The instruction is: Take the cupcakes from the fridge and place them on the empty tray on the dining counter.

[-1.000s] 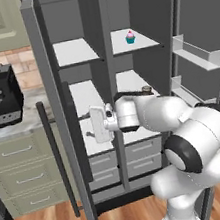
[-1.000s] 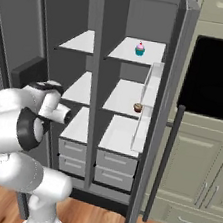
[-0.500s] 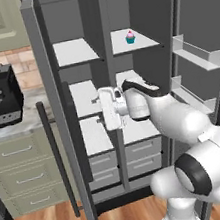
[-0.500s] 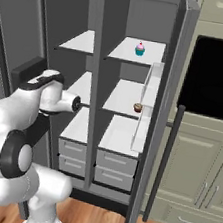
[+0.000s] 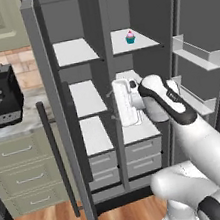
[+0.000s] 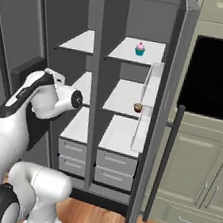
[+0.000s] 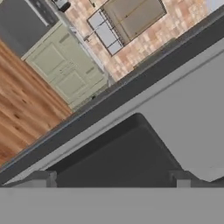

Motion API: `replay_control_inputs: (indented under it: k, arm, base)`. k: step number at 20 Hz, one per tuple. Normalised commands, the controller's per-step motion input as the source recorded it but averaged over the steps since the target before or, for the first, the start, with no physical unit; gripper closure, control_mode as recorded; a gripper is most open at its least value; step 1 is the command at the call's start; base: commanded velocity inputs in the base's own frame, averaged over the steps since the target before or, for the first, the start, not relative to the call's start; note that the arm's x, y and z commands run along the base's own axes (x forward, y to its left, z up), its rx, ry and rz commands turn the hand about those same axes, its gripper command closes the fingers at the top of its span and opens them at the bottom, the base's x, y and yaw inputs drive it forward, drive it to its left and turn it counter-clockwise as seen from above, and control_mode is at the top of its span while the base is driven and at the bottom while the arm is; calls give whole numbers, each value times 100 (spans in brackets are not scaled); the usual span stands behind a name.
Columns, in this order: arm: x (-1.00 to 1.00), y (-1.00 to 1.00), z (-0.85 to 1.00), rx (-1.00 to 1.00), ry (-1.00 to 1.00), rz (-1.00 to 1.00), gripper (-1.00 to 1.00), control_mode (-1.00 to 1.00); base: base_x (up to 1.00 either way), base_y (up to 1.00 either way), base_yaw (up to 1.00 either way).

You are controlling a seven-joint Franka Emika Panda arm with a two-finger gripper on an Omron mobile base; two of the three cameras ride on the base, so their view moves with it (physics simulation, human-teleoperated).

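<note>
At the far left of the left base view a black coffee machine [image 5: 0, 95] is sitting on a short marble counter [image 5: 18, 127] above sage-green drawers [image 5: 21, 172]; just right of it the fridge [image 5: 46, 82] is standing with both doors swung wide, its white shelves [image 5: 74, 52] showing inside, its long dark handle [image 5: 56, 156] hanging in front of the left door's edge; in front of the middle shelves the gripper [image 5: 115, 107] is hovering with its white hand turned toward the left door, and its fingers are standing spread wide with nothing between them; in the hand view the two grey fingertips [image 7: 41, 178] are rising well apart over the grey door surface; on the right-hand top shelf a cupcake with a teal wrapper and pink frosting [image 5: 130, 37] is sitting well above the hand; in the right base view that same cupcake is resting on the top shelf, and a smaller brown cupcake [image 6: 138, 107] is sitting on the middle shelf below it, just beside the white door bin [image 6: 147, 104]; further right a black oven window [image 6: 214, 78] is filling the cabinet wall.
</note>
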Motion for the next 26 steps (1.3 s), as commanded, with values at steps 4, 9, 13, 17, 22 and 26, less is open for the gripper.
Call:
replay_control_inputs:
  k: [4, 9, 13, 17, 22, 26]
  arm:
    - [-54, -25, 16, 1, 23, -33, -100, -100]
    - [-32, -36, 19, 7, 27, -40, -100, -100]
    - [-24, -52, 22, 5, 28, -40, -100, -100]
    - [-17, -50, 18, 4, 27, -36, -100, -100]
    - [-9, -45, 20, 3, 29, -30, -100, -100]
    - [-13, -37, 5, 2, 15, -23, -100, -100]
  base:
    - [0, 0, 0]
    - [0, 0, 0]
    - [0, 0, 0]
    - [0, 0, 0]
    - [0, 0, 0]
    - [0, 0, 0]
